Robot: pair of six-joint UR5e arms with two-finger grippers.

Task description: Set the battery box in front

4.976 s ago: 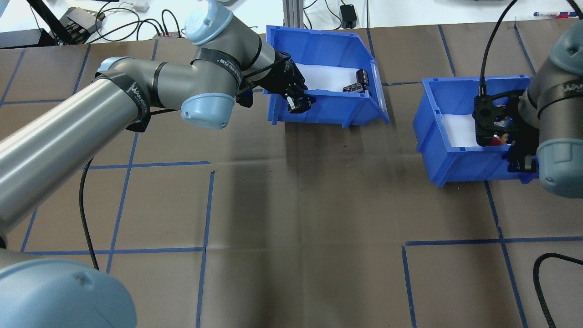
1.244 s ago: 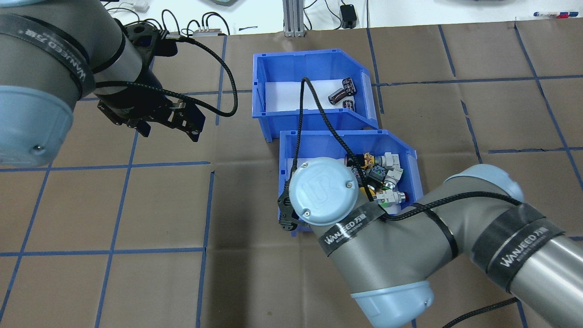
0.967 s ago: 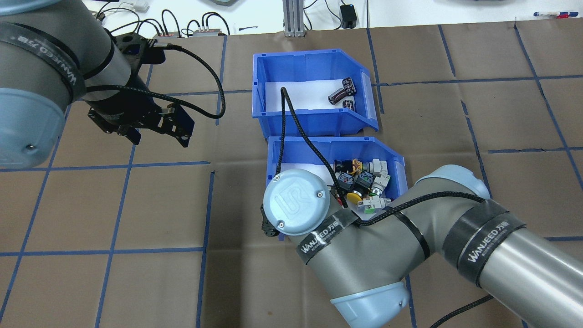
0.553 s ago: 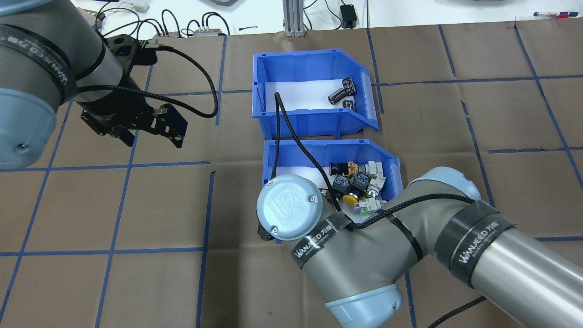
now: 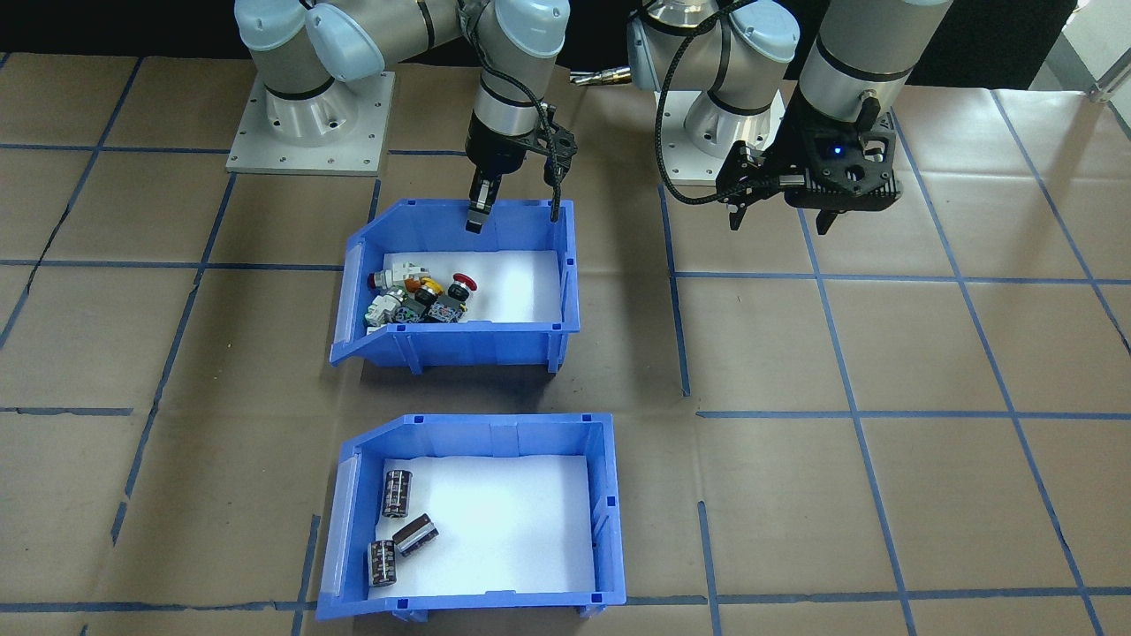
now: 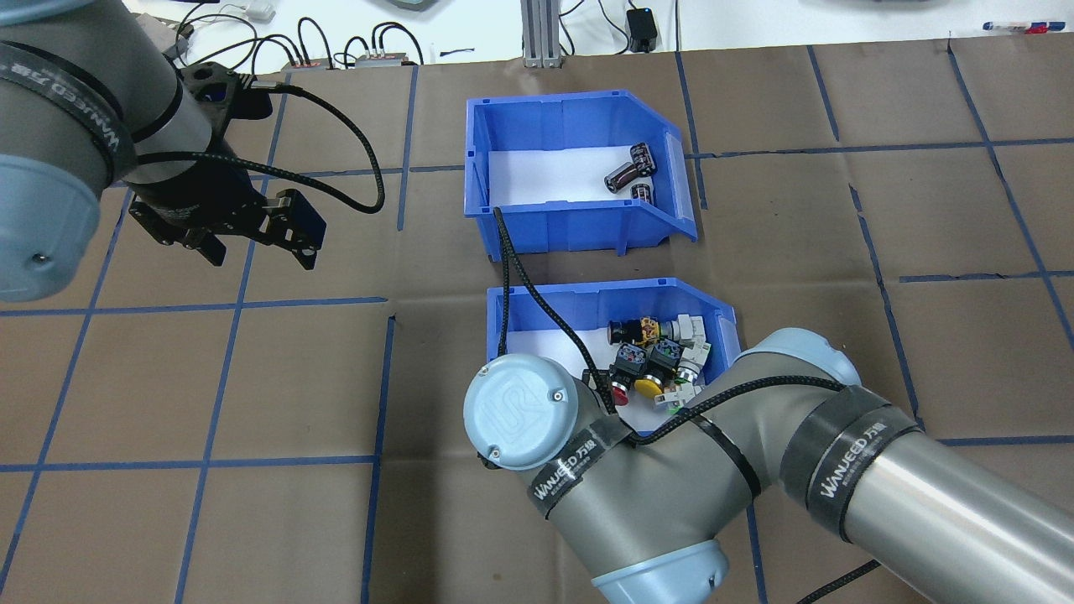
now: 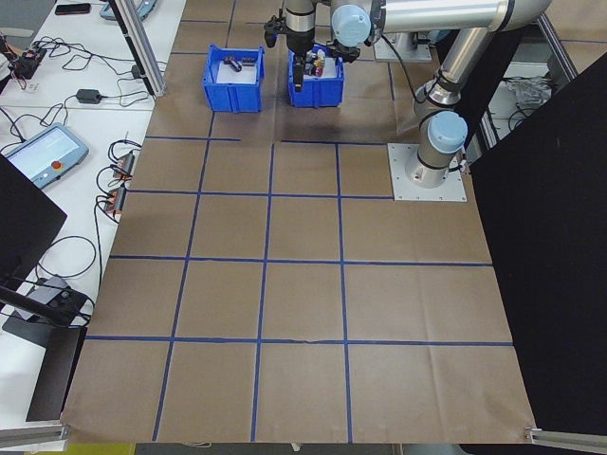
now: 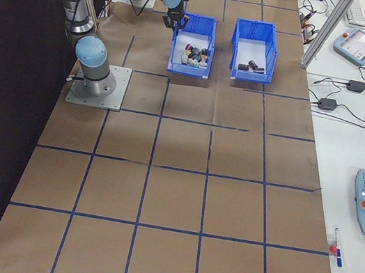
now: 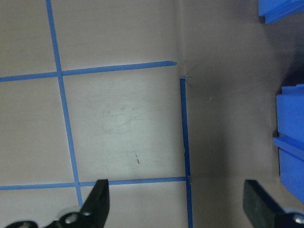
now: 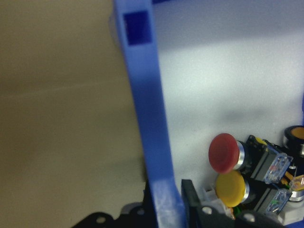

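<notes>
The battery box (image 6: 579, 226), a blue bin with a white liner, stands at the far side of the table with three dark cells (image 6: 631, 172) in its right part. In the front-facing view this battery box (image 5: 477, 426) is the lower bin. Closer to the robot stands the blue bin of push-button switches (image 6: 604, 295). My right gripper (image 10: 170, 202) is letting go of that switch bin's rim wall (image 10: 147, 118), and my wrist hides it from overhead. My left gripper (image 6: 256, 252) hangs open and empty above bare table, well left of both bins.
Cables and small devices (image 6: 336, 50) and an aluminium post (image 6: 537, 33) line the far table edge. Blue tape lines grid the brown tabletop (image 6: 252, 377). A teach pendant (image 8: 358, 44) lies on the side bench. My right forearm (image 6: 839, 495) crosses the near right.
My right gripper has dragged the switch bin from the right to in front of the battery box, then toward the robot, opening a gap. My left gripper let go of the battery box and drew away left.
</notes>
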